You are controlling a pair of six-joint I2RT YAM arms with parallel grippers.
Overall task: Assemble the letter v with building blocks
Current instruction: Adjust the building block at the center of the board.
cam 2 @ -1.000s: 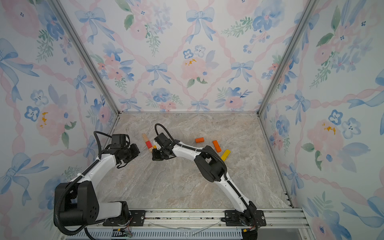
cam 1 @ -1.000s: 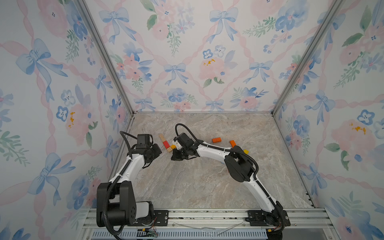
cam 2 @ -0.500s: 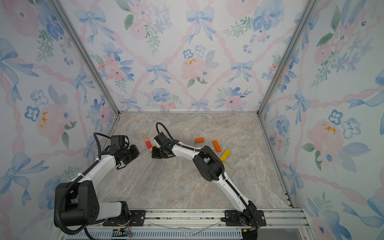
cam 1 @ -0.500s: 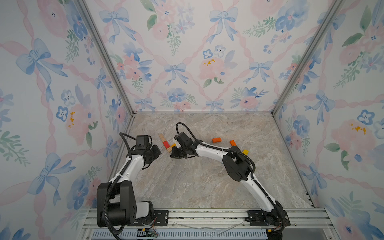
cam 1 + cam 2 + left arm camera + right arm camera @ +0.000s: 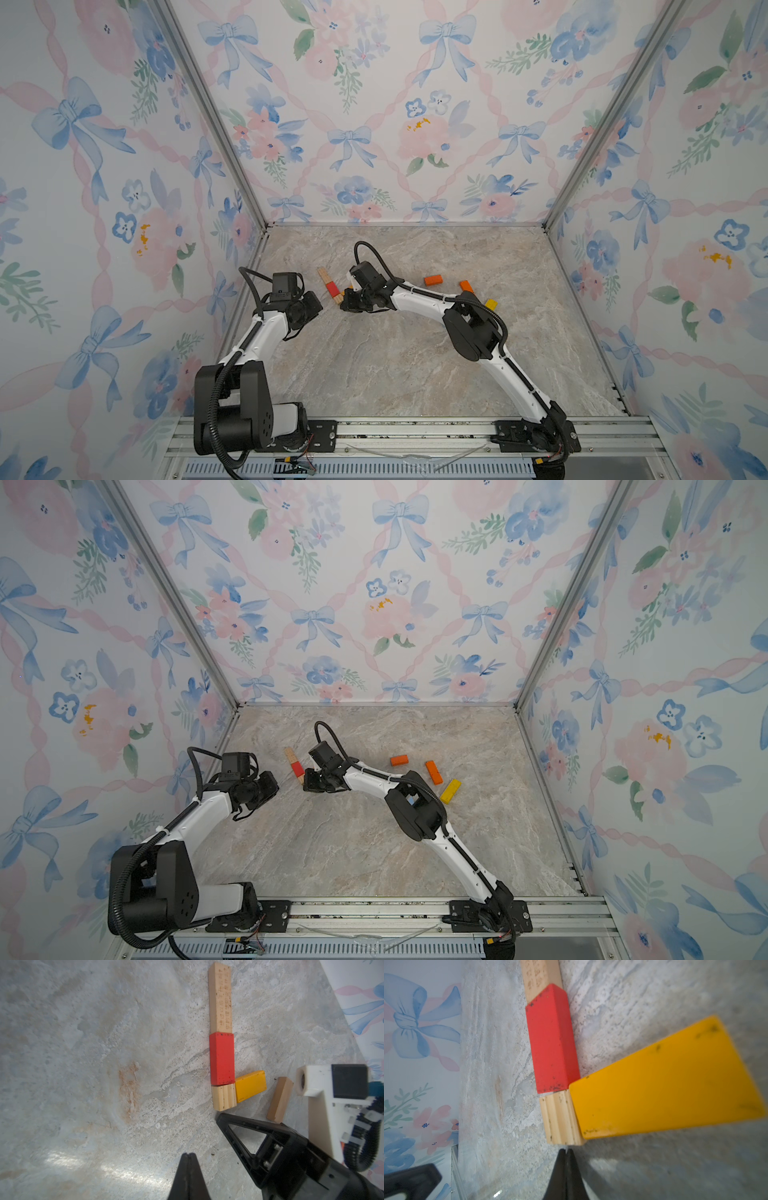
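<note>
Left stroke of the V, seen from the wrist cameras. A long wooden bar, a red block and a ridged wooden block lie end to end on the table. A yellow block slants off from the ridged block's side, touching it, apparently as the start of the second stroke. The right gripper, its jaws pressed together and holding nothing, sits at the ridged block's free end, probably to nudge the row tight. The left gripper, also pressed together and empty, hangs clear of the row. A short wooden bar lies loose nearby. An orange block, a slanted orange block and a second yellow block wait well apart.
</note>
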